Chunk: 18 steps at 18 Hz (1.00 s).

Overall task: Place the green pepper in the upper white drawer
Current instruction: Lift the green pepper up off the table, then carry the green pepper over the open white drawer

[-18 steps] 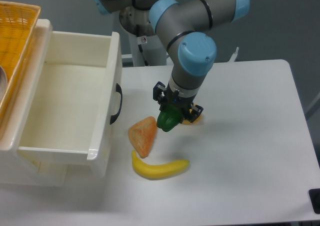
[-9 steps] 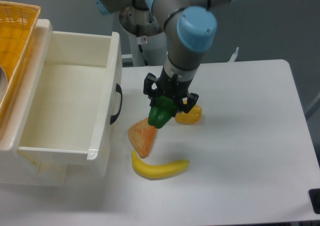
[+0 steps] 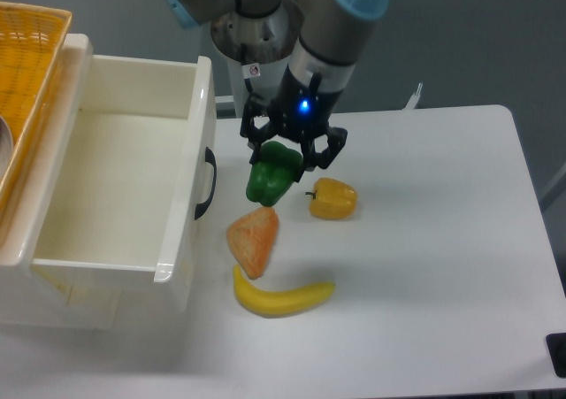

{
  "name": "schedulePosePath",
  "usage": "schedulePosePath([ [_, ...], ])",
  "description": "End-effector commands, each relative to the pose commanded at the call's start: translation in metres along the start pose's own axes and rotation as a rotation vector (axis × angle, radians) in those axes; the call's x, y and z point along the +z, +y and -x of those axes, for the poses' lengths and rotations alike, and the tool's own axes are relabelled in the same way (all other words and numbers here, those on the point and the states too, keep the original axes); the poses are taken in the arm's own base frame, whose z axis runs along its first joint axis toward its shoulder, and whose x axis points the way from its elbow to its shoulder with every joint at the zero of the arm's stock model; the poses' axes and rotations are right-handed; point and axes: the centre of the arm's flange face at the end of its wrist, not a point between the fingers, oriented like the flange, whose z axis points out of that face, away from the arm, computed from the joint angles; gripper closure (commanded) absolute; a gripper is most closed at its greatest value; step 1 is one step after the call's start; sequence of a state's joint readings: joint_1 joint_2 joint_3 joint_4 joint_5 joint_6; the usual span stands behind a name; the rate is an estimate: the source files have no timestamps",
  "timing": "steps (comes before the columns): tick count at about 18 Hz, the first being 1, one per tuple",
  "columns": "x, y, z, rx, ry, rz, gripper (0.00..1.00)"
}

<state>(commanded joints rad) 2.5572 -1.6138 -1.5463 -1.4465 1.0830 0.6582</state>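
The jaws of the gripper (image 3: 281,154) are clamped on the green pepper (image 3: 271,174), held above the desk (image 3: 424,266) just right of the drawer (image 3: 133,187) (long axis near vertical, tip tilted down-left).

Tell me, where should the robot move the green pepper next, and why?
Probably sideways toward the upper white drawer, keeping its height. The gripper holds the green pepper in the air above the table, just beside the drawer's black handle. The drawer is open, and the pepper is not yet over it.
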Motion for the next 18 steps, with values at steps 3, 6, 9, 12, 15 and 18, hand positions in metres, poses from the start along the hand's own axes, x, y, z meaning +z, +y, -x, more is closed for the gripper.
schedulePosePath([
  [3,-0.011,-0.001,-0.011,-0.001,0.020,-0.041,0.65],
  [6,-0.019,0.000,-0.021,-0.002,0.035,-0.063,0.65],
  [9,-0.024,0.002,-0.034,-0.007,0.052,-0.066,0.65],
  [12,-0.018,0.000,-0.064,-0.005,0.071,-0.051,0.65],
  [15,-0.005,-0.004,-0.094,0.025,0.097,-0.027,0.65],
  [18,-0.002,-0.005,-0.101,0.029,0.106,-0.024,0.64],
])
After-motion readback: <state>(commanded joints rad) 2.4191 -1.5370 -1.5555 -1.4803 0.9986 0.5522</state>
